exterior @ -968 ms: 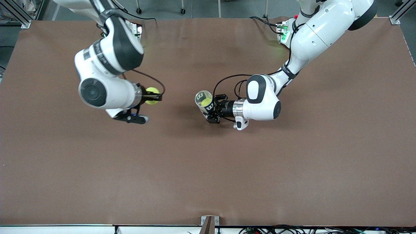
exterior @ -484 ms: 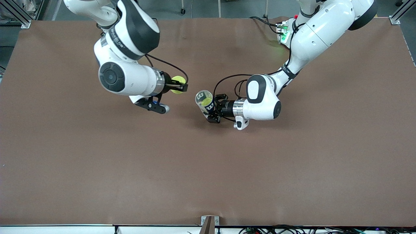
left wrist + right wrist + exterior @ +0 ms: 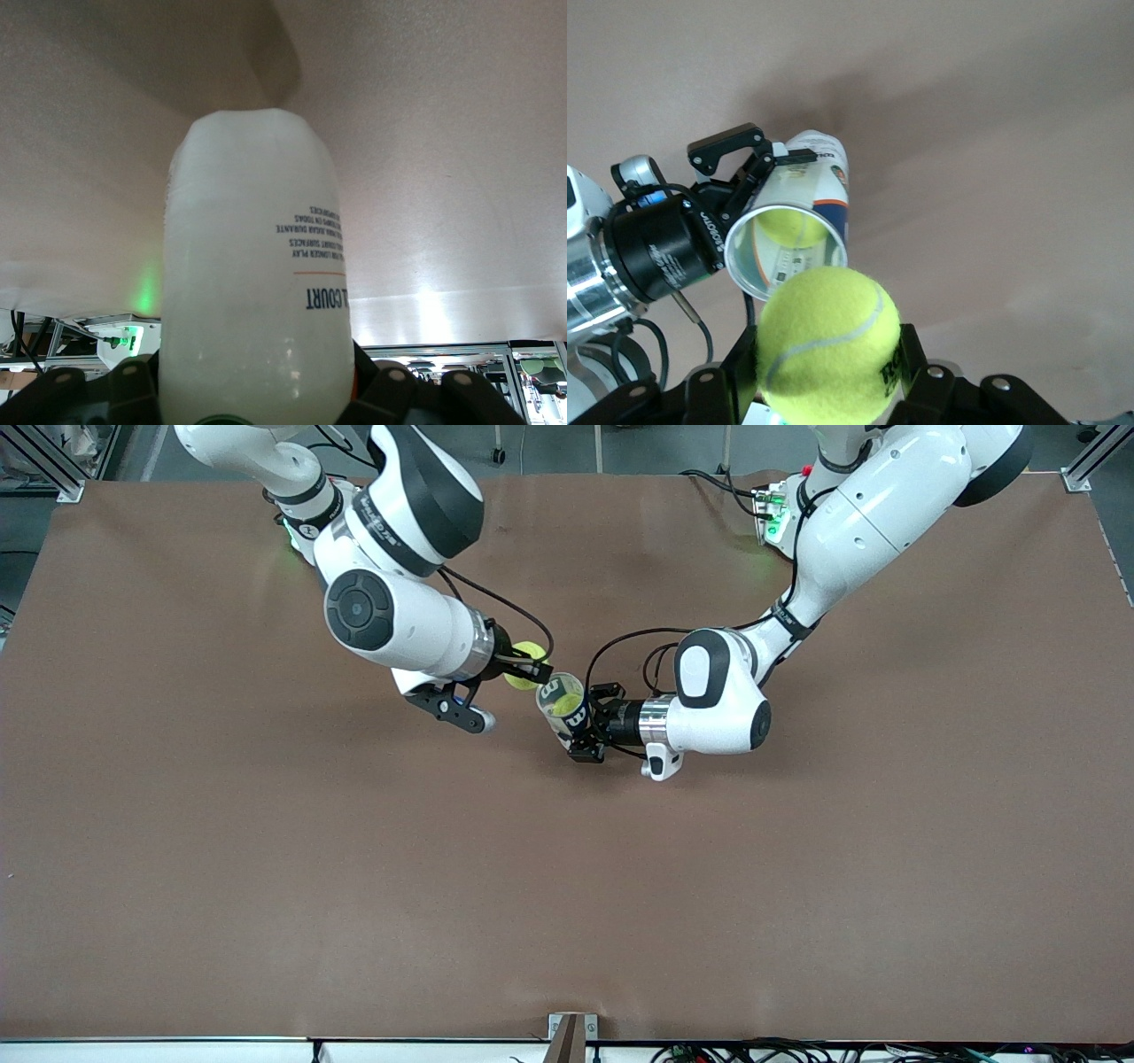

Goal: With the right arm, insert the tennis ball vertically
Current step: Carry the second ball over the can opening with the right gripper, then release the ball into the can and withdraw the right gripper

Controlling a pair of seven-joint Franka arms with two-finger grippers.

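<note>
My black right claw [image 3: 532, 668] holds a fuzzy yellow-green tennis ball [image 3: 827, 347] with a pale curved seam. My black left claw [image 3: 580, 724] holds a clear plastic ball can [image 3: 792, 248] with a white, navy and orange label, another yellow-green ball inside [image 3: 788, 225]. The worktop [image 3: 567, 886] is plain brown.

Front camera: high, across the tabletop [image 3: 567, 886], facing both arm bases, most of the surface in frame. Left wrist camera: pressed close against the clear can [image 3: 252, 292], tabletop and some metal framing behind. Right wrist camera: close above a tennis ball [image 3: 828, 345], looking into the can's open mouth. All three share the can.
</note>
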